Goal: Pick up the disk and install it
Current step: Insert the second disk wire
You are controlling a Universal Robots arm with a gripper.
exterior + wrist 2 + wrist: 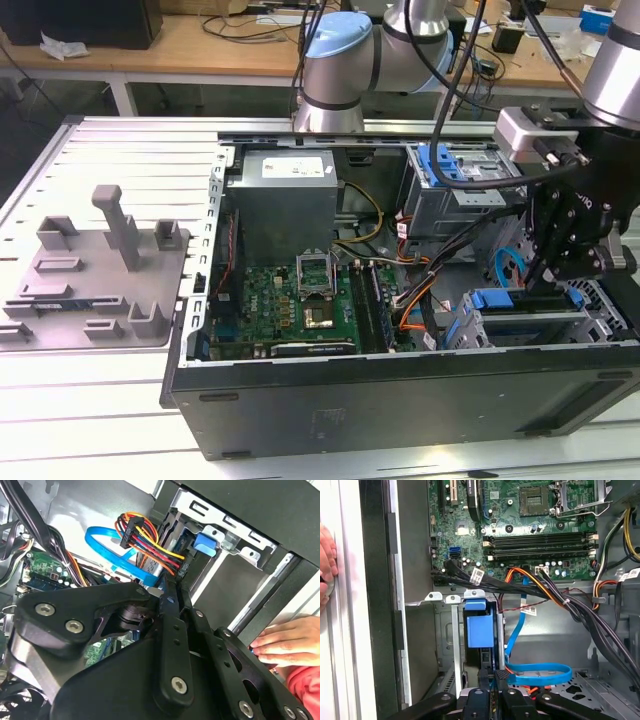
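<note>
In the first wrist view the claw (493,679) stands narrowly closed on the edge of the disk (481,630), which sits upright in the metal drive cage (445,630) at the front corner of the open computer case (400,400). A person's hand (285,642) rests on the case rim beside it. Farther in, a blue data cable (540,672) loops across the case floor, then the green motherboard (520,520) and, in the exterior view, the grey power supply (285,200).

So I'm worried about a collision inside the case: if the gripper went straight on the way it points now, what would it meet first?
Most likely the disk in its blue carrier, standing in the drive bay directly ahead of the gripper. Depth is unclear; they may already touch.
</note>
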